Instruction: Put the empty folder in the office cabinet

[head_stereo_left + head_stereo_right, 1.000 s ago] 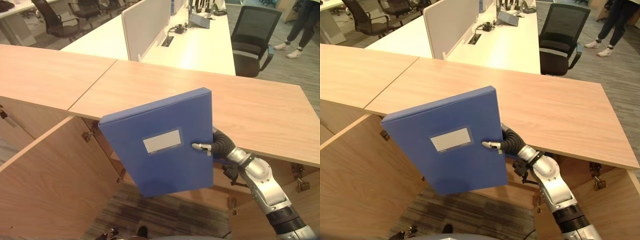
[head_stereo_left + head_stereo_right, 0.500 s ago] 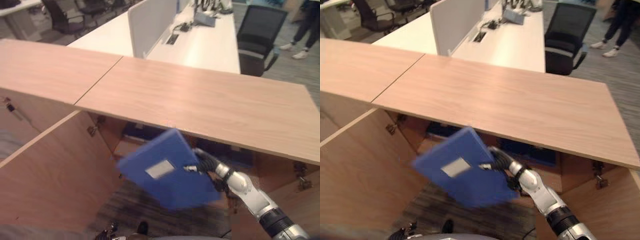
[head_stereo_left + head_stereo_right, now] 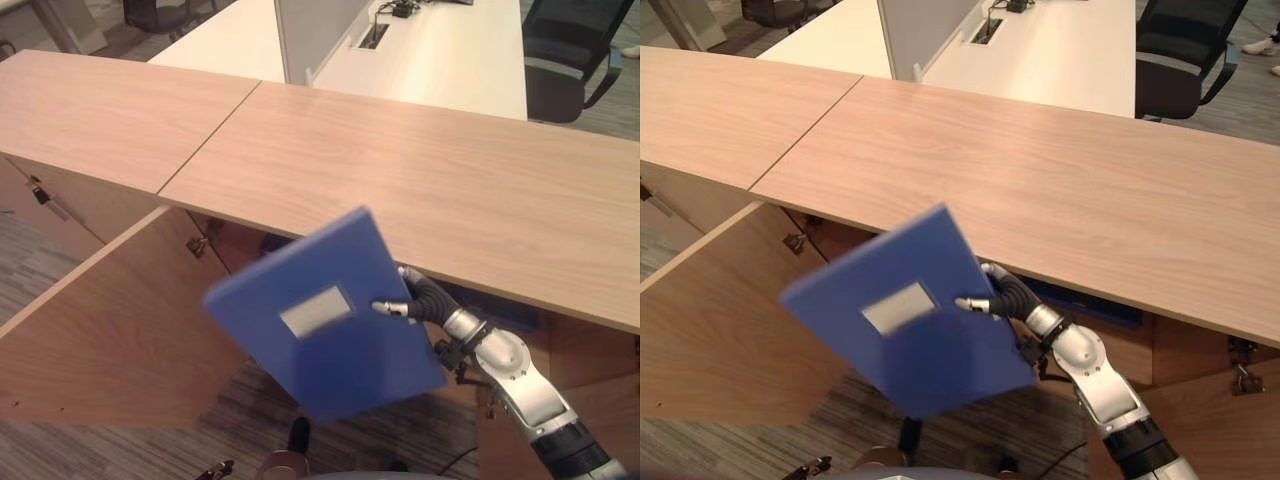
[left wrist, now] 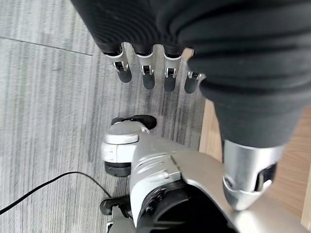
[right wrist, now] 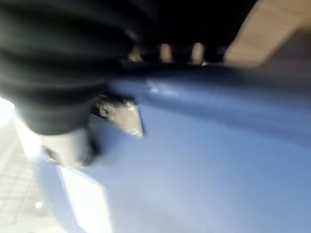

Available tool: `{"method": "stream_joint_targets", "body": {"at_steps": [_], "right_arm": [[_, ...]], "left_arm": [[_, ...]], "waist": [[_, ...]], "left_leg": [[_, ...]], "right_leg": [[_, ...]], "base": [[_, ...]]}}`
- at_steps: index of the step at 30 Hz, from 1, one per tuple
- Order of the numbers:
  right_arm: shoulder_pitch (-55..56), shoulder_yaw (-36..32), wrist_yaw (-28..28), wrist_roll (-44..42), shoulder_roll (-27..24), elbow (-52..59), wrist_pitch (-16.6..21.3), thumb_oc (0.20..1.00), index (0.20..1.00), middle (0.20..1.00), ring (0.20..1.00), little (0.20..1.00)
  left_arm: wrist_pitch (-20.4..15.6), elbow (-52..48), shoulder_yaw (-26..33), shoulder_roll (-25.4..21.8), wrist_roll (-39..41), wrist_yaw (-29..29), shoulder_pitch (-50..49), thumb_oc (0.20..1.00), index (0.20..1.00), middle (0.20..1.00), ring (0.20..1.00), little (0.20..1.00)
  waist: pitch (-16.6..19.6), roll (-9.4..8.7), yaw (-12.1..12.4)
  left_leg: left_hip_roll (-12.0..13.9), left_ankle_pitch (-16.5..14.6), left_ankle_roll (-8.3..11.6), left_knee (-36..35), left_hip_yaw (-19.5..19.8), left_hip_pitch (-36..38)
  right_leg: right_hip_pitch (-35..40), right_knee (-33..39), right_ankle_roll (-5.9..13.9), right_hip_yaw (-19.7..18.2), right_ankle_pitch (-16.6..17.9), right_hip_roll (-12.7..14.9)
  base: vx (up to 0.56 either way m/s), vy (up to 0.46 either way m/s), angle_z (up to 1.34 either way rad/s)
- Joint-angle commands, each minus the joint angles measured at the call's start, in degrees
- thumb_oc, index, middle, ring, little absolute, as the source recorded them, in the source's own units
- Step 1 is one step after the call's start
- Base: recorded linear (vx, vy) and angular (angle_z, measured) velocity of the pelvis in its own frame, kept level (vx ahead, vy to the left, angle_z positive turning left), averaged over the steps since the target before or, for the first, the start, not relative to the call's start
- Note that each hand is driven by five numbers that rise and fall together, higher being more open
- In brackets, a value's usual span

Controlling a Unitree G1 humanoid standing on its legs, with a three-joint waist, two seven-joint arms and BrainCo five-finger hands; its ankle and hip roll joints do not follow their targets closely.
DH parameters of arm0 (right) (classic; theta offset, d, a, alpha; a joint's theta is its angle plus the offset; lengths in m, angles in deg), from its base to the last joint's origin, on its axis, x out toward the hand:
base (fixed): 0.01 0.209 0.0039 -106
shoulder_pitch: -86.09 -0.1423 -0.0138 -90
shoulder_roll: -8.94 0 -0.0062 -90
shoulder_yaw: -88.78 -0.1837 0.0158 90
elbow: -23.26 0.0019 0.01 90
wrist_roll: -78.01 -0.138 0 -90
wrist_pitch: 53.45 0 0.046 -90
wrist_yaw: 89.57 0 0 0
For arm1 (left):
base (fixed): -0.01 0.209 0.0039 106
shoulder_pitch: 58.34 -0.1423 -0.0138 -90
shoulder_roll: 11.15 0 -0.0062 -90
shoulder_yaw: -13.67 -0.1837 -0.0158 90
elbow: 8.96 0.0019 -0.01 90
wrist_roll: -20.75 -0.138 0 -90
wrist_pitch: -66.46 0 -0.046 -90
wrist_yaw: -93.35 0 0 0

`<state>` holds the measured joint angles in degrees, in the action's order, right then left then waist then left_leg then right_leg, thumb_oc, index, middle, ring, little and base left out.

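Below the cabinet top [image 3: 430, 190], my right hand [image 3: 418, 305] grips the blue folder [image 3: 325, 320], tilted diagonally beside the open door [image 3: 120, 340]; left hand [image 4: 155, 73] hangs relaxed.

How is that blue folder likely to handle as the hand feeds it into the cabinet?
The blue folder looks stiff: it keeps flat though the right hand grips just one edge. Probably light, since it is carried that way. Its smooth cover may slip, and the far corner could swing against the cabinet door.

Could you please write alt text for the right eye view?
The right hand grips a blue folder by its edge, tilted, below the front edge of a wooden cabinet top, beside an open cabinet door.
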<state>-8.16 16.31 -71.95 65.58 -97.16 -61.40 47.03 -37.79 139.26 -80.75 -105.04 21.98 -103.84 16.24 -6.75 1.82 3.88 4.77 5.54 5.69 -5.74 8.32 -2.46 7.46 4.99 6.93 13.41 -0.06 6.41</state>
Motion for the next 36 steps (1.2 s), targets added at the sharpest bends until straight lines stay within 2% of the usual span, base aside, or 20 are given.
{"method": "stream_joint_targets", "body": {"at_steps": [1, 10, 25, 33, 36], "right_arm": [[-4.16, -1.15, -0.14, -4.74, 0.54, 4.77, 4.17, 0.2, 0.2, 0.2, 0.2, 0.2], [-2.77, 3.21, 0.86, -0.52, 0.18, -2.47, 2.2, 0.2, 0.2, 0.2, 0.2, 0.2], [-2.07, 7.14, 2.2, 0.6, 1.92, -11.17, 0.36, 0.2, 0.2, 0.2, 0.2, 0.2], [-1.89, 8.4, 3.83, -4.11, 3.35, -13.46, -0.7, 0.2, 0.2, 0.2, 0.2, 0.2], [-2.0, 9.35, 5.52, -10.75, 4.6, -14.48, -2.32, 0.2, 0.2, 0.2, 0.2, 0.2]], "left_arm": [[-1.45, 1.41, -1.52, -2.04, -0.45, 0.11, 1.96, 1.0, 1.0, 1.0, 1.0, 1.0], [-0.74, 0.18, -1.37, -1.32, -0.02, 1.76, 3.45, 1.0, 1.0, 1.0, 1.0, 1.0], [0.02, 0.77, -1.7, -1.8, -0.25, 1.17, 4.56, 1.0, 1.0, 1.0, 1.0, 1.0], [-0.05, 0.53, -2.19, -2.42, -0.91, 1.19, 4.93, 1.0, 1.0, 1.0, 1.0, 1.0], [-0.04, 0.33, -2.38, -2.89, -1.21, 1.16, 4.98, 1.0, 1.0, 1.0, 1.0, 1.0]], "waist": [[2.09, -1.05, 2.0], [2.3, -1.38, 1.95], [2.43, -1.37, 2.12], [2.44, -1.42, 2.44], [2.42, -1.48, 2.69]], "left_leg": [[3.84, -5.14, 0.74, 0.74, -2.26, 3.85], [3.96, -5.49, 0.45, 0.74, -2.18, 4.36], [3.83, -5.46, 0.44, 0.74, -1.88, 4.33], [3.93, -5.36, 0.54, 0.74, -1.81, 4.33], [3.92, -5.33, 0.63, 0.74, -1.69, 4.29]], "right_leg": [[-5.23, -6.46, 4.82, -1.59, -1.71, 5.79], [-4.7, -6.55, 4.6, -1.38, -2.11, 5.69], [-4.61, -6.55, 4.5, -1.01, -2.11, 5.6], [-4.5, -6.5, 4.51, -0.8, -2.08, 5.68], [-4.47, -6.48, 4.56, -0.78, -2.04, 5.64]], "base": [[0.0, 0.0, 0.0], [0.0, 0.0, 0.0], [0.0, 0.0, 0.0], [0.0, 0.0, 0.0], [0.0, 0.0, 0.0]]}}
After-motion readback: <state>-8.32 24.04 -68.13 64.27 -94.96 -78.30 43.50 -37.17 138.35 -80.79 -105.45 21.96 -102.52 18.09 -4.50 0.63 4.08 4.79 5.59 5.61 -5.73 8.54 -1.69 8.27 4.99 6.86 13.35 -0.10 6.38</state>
